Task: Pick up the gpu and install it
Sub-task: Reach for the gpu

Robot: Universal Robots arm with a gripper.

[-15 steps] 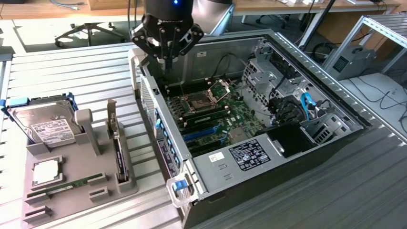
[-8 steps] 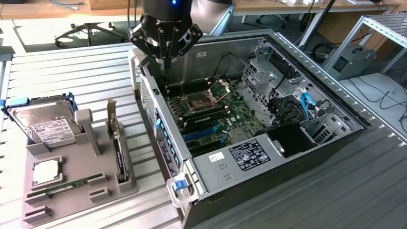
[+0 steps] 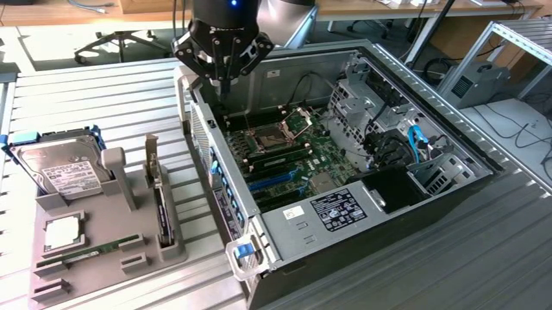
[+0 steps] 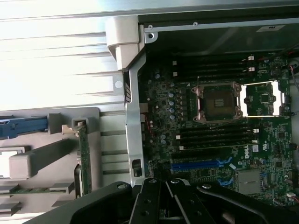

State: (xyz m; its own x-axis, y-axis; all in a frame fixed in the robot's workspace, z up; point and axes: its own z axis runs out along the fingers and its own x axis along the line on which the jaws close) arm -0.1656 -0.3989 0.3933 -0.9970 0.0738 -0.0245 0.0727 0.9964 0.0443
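The gpu (image 3: 160, 205) stands on its edge in a slot of the grey holder (image 3: 103, 271), at the exterior view's left, beside the open computer case (image 3: 298, 223). In the wrist view the gpu (image 4: 84, 156) appears as a thin green board edge with a metal bracket end. My gripper (image 3: 223, 87) hangs high over the case's wall nearest the holder, fingers pointing down, shut, with nothing between them. Its black fingers (image 4: 161, 203) sit well away from the motherboard's (image 4: 210, 140) blue expansion slots (image 4: 196, 164). The gpu lies well away from the gripper, toward the exterior view's lower left.
The holder also carries a silver hard drive (image 3: 59, 169), a narrow green memory stick (image 3: 90, 248) and a small white-topped part (image 3: 62, 232). Inside the case are an open CPU socket (image 3: 265, 137), memory slots, drive cages and cables (image 3: 414, 145). Everything rests on a ribbed metal table (image 3: 95, 97).
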